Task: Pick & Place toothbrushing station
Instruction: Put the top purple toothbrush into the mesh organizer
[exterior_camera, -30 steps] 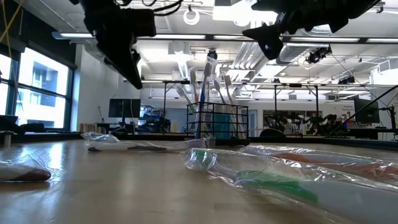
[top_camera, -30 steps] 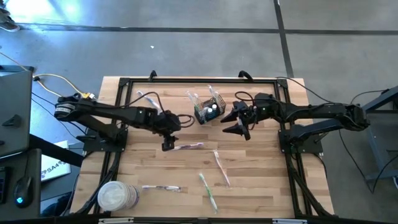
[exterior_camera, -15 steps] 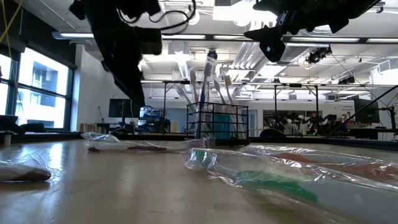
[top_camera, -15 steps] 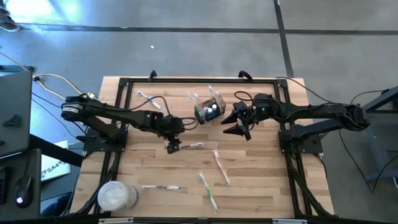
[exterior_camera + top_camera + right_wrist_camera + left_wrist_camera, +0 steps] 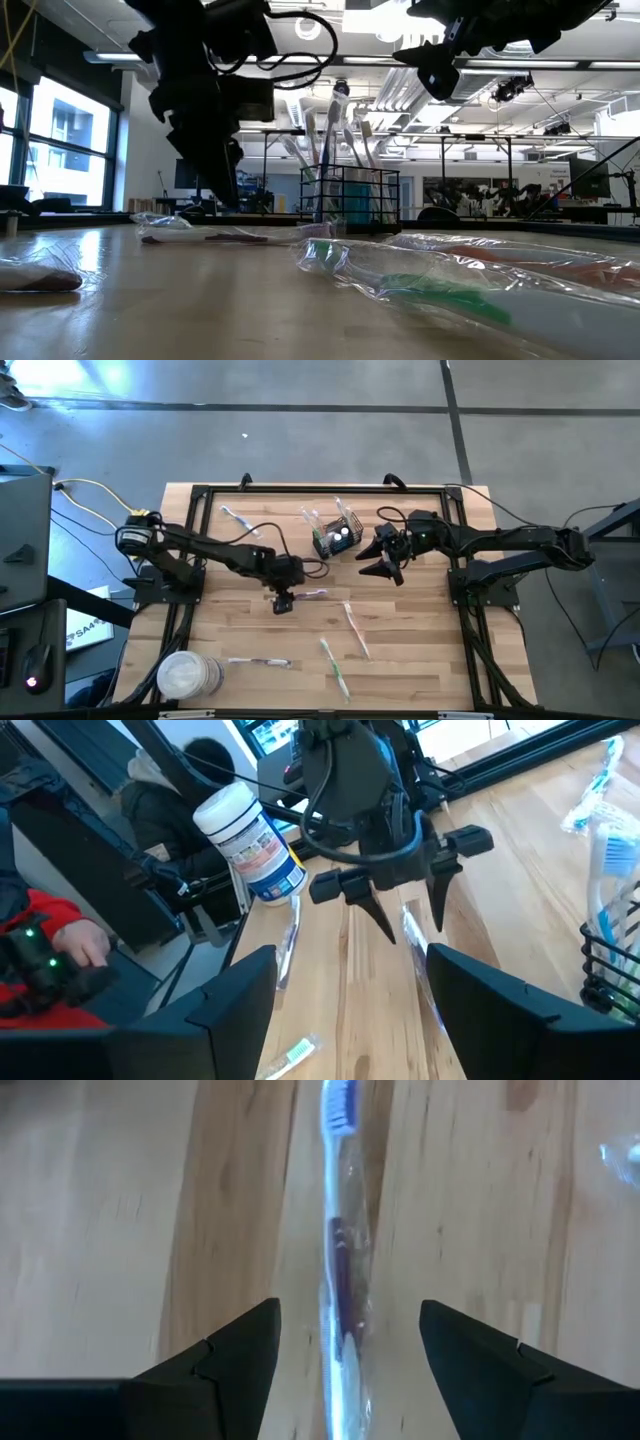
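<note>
The left hand (image 5: pixel 281 603) is low over the middle of the desk (image 5: pixel 420 660), fingers spread wide, straddling a wrapped toothbrush (image 5: pixel 340 1270) with a purple handle and blue bristles. In the left wrist view the brush lies right between the two fingers, neither one touching it. The right wrist view shows the same: that hand pointing down at the brush, jaws apart.

Over on the other side, the right hand (image 5: pixel 385 556) hangs above the desk, just beside the toothbrushing station (image 5: pixel 334 537), its fingers spread too and gripping nothing.

The station, a black wire-mesh basket, stands upright toward the far middle of the desk, with several toothbrushes poking out of its top.

More wrapped toothbrushes lie scattered nearer the front edge, a green-handled one (image 5: pixel 335 668) among them, and a round white tub (image 5: pixel 188 675) lies at the front left corner.
</note>
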`<state>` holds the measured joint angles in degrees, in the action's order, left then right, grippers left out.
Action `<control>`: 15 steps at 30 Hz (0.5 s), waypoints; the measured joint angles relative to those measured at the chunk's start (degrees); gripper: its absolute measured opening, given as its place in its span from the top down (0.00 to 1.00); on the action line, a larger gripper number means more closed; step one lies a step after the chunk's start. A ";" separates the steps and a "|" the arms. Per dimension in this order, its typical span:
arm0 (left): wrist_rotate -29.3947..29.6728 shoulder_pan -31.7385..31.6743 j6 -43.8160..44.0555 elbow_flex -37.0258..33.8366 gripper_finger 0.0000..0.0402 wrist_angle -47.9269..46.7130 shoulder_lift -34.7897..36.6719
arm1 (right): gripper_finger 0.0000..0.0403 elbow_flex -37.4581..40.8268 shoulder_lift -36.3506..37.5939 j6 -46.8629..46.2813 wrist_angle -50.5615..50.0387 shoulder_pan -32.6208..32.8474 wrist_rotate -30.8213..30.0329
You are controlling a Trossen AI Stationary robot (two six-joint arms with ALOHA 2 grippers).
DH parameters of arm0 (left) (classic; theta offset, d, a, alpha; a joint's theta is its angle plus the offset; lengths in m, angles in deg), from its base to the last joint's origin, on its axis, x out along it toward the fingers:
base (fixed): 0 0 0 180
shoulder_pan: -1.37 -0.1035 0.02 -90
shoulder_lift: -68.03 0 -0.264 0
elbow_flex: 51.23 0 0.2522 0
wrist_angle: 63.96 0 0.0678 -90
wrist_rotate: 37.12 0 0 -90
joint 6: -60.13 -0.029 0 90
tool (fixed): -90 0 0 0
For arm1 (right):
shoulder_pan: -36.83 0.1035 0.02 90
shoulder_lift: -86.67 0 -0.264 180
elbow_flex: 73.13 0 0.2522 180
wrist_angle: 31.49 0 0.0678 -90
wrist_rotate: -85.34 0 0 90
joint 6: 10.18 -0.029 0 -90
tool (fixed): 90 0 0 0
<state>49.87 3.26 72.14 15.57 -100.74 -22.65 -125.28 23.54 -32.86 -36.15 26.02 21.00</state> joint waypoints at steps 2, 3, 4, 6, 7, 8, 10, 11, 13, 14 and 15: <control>0.08 0.00 -0.23 0.00 0.40 -0.47 -0.52 | 0.38 0.01 0.00 -0.01 -0.32 0.00 -0.01; 0.07 0.00 -0.39 -0.02 0.40 -0.71 -0.54 | 0.38 0.01 0.00 0.00 -0.31 0.00 -0.01; 0.08 0.00 -0.82 -0.01 0.40 -0.21 -0.87 | 0.38 0.02 0.00 0.03 -0.35 0.00 0.02; 0.08 0.00 -1.66 0.14 0.40 0.23 -1.56 | 0.38 0.02 0.00 0.15 -0.52 0.00 -0.03; -0.04 0.00 -1.83 0.00 0.40 -0.24 -1.61 | 0.38 0.02 0.00 0.23 -0.52 0.00 -0.07; -0.34 0.00 -2.18 -0.04 0.40 -0.09 -1.84 | 0.38 0.02 0.00 0.29 -0.55 0.00 -0.09; -0.68 0.00 -2.80 0.17 0.40 1.26 -2.95 | 0.38 0.01 0.00 0.39 -0.52 0.00 -0.16; -0.77 0.00 -2.80 0.08 0.40 0.59 -3.33 | 0.38 0.01 0.00 0.43 -0.52 0.00 -0.17; -1.69 0.00 -2.78 0.00 0.40 1.35 -4.72 | 0.38 0.02 0.00 0.88 -0.61 0.00 -0.20; -2.33 0.00 -2.79 0.05 0.40 1.61 -5.56 | 0.38 0.02 0.00 1.14 -0.74 0.00 -0.20; -2.63 0.00 -2.83 0.07 0.40 1.49 -6.24 | 0.38 0.02 0.00 1.33 -0.83 0.00 -0.23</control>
<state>47.24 3.26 69.31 15.64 -99.26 -28.89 -125.26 23.54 -31.53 -36.98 26.02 20.77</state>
